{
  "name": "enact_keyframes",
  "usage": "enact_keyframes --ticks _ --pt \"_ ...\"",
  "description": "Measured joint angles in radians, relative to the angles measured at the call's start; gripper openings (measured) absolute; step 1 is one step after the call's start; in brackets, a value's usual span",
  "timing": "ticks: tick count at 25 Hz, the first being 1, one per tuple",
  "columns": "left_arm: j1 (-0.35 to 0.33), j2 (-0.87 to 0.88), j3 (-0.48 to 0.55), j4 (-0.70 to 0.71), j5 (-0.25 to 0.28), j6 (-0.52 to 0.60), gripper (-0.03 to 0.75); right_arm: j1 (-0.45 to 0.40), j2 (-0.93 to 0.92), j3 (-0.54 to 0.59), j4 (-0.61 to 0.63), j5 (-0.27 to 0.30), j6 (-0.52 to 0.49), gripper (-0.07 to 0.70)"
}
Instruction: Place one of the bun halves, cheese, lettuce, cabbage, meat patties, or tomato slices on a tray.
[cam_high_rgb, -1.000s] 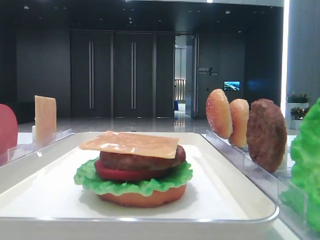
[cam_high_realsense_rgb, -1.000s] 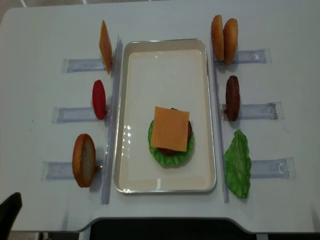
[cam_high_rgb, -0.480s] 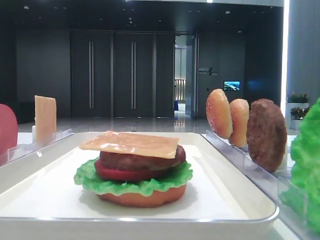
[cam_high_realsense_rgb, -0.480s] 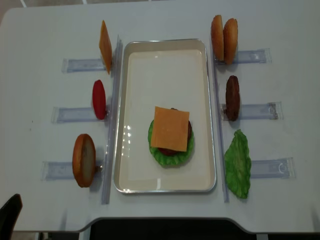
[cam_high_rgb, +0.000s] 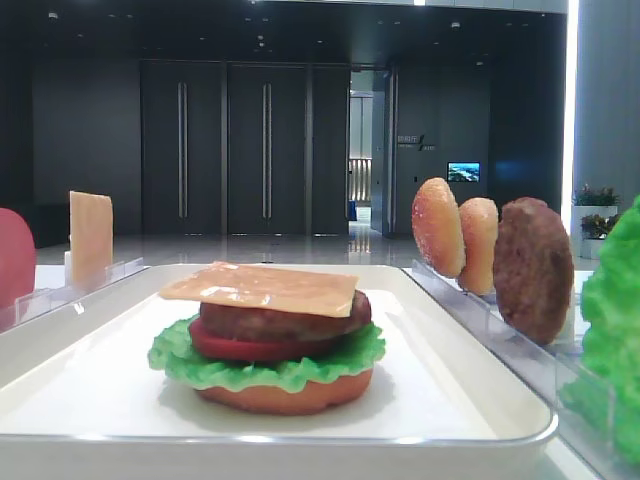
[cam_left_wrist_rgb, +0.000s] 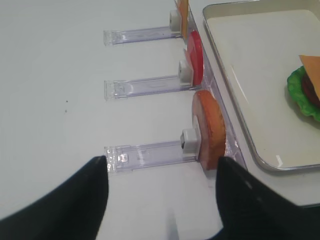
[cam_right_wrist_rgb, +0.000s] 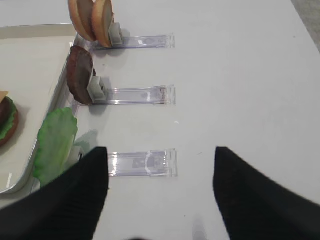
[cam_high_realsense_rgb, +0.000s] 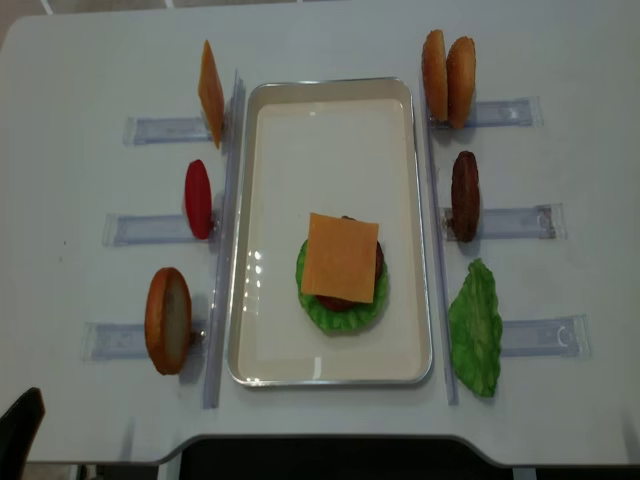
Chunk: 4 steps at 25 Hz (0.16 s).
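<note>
On the white tray (cam_high_realsense_rgb: 330, 150) sits a stack: base bun, lettuce, tomato, patty, topped by a glossy square cheese slice (cam_high_realsense_rgb: 340, 257). Spare pieces stand upright in clear racks (cam_high_realsense_rgb: 520, 222) alongside, probably for easy pinching. Both the left gripper (cam_left_wrist_rgb: 162, 197) and right gripper (cam_right_wrist_rgb: 161, 192) hang spread, holding nothing

A white table (cam_high_realsense_rgb: 90, 90) is carrying everything. The tray (cam_high_realsense_rgb: 330, 105) is lying flat along its middle. Three clear holder racks (cam_high_realsense_rgb: 150, 130) are lying on the left of the tray and three more (cam_high_realsense_rgb: 520, 222) on the right, each pointing away from it. A long clear strip (cam_high_realsense_rgb: 225, 250) is running beside each long side of the tray
</note>
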Motion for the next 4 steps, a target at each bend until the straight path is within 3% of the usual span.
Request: enact_keyframes --ticks 4 --pt "0.000 0.000 0.000 0.000 0.000 0.000 0.516 0.000 0.000 0.000 0.000 0.000 0.000 0.434"
